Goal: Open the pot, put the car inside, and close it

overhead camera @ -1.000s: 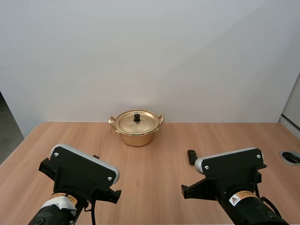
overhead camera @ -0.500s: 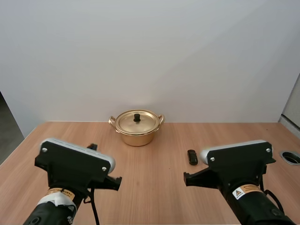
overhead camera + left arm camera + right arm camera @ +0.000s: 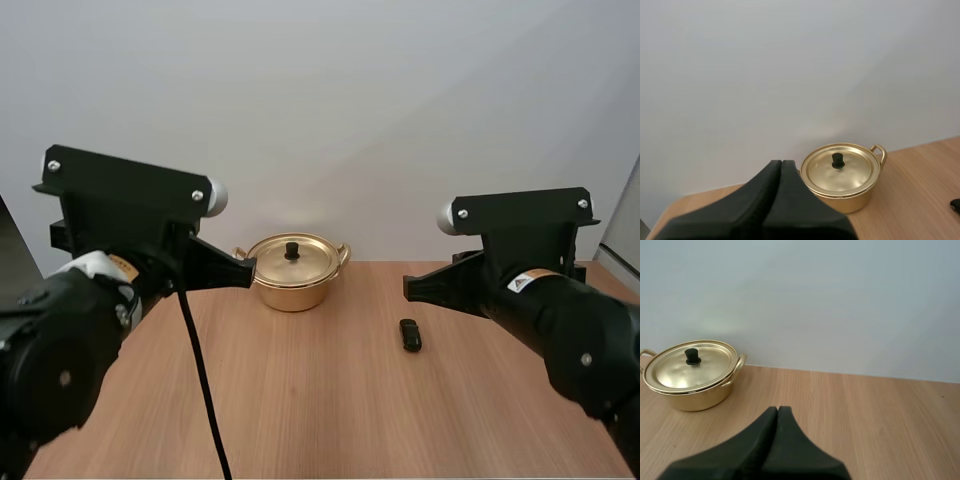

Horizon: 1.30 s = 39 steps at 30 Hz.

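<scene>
A gold pot [image 3: 292, 272] with its lid [image 3: 292, 258] on and a black knob on top stands at the back middle of the wooden table. The pot [image 3: 842, 177] lies ahead of my left gripper [image 3: 781, 163], whose fingers lie together as one dark wedge. My right gripper [image 3: 777, 409] is shut the same way, with the pot [image 3: 691, 374] off to its side. A small black car [image 3: 410, 334] rests on the table to the right of the pot, below my raised right arm [image 3: 520, 270]. My left arm [image 3: 120, 240] is raised at the left of the pot.
The wooden table [image 3: 320, 400] runs out in front of the pot. A plain white wall stands right behind the pot. A dark round fitting sat at the table's far right edge in the earlier frames.
Both arms have lifted from low near the table's front edge to well above it. The pot and the car have stayed put.
</scene>
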{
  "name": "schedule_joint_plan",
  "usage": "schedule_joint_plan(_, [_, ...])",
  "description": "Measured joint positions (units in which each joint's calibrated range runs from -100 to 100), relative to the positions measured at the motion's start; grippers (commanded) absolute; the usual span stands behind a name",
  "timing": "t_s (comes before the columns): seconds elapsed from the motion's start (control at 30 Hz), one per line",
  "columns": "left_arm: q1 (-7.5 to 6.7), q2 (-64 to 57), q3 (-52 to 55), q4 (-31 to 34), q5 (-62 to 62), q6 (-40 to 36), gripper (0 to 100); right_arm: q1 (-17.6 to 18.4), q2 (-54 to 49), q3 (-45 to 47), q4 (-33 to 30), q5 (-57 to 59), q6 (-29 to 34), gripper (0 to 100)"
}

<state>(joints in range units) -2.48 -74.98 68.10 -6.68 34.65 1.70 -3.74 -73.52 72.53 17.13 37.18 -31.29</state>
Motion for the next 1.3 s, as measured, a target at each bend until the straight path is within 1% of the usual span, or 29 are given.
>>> schedule_joint_plan(0.1, [-0.07,5.58,-4.06,-0.4,6.53,0.25,0,0.0,5.56,-3.15,-0.06,3.13,-0.5,0])
schedule_joint_plan(0.23, [-0.95,13.53,-9.14,-2.64,8.19,4.07,0,0.0,13.11,-7.81,-2.59,3.99,-0.5,0])
schedule_joint_plan(0.3, [-1.17,17.09,-12.21,-3.55,5.59,5.68,0,0.0,17.08,-10.34,-2.34,3.56,-1.03,0])
schedule_joint_plan(0.47, [-2.62,26.42,-18.93,-4.02,-4.46,11.34,0,0.0,26.61,-15.87,-1.16,3.32,-4.66,0])
schedule_joint_plan(0.5, [-2.94,28.5,-20.49,-4.02,-5.53,12.17,0,0.0,28.21,-16.28,-0.87,2.92,-4.81,7])
schedule_joint_plan(0.53, [-3.21,30.59,-22.09,-4.02,-6.17,12.74,3,0.0,30.24,-16.59,-0.38,2.53,-4.93,16])
schedule_joint_plan(0.57, [-3.59,32.67,-23.76,-4.02,-6.14,12.85,7,0.0,32.25,-16.59,-0.11,2.15,-5.22,29])
schedule_joint_plan(0.63, [-4.07,36.83,-26.95,-3.88,-4.86,12.99,20,0.0,36.33,-16.59,0.02,0.74,-6.31,59])
schedule_joint_plan(0.7, [-4.56,40.58,-29.77,-3.88,-2.62,13.68,38,0.0,39.96,-16.59,0.02,-0.69,-7.41,96])
schedule_joint_plan(0.73, [-4.7,42.58,-31.23,-3.88,-1.04,14.03,44,0.08,41.97,-16.59,0.15,-1.52,-7.79,100])
schedule_joint_plan(0.8, [-4.7,46.19,-33.66,-3.88,-0.86,14.04,58,0.46,45.61,-16.73,0.01,-3.95,-9.0,100])
schedule_joint_plan(0.83, [-4.7,48.19,-34.92,-3.88,-1.13,14.04,63,0.76,47.59,-16.71,-0.29,-5.03,-9.45,100])
schedule_joint_plan(0.9, [-4.7,52.19,-37.59,-3.88,-1.29,13.95,69,1.2,50.84,-16.75,-0.29,-7.18,-9.7,100])
schedule_joint_plan(1.03, [-4.7,59.77,-42.39,-3.88,1.88,13.58,70,1.72,55.2,-16.87,-0.89,-10.86,-9.7,100])
schedule_joint_plan(1.3, [-4.7,75.3,-48.33,-3.88,9.56,12.41,70,1.74,61.03,-19.83,-0.81,-10.38,-9.7,100])
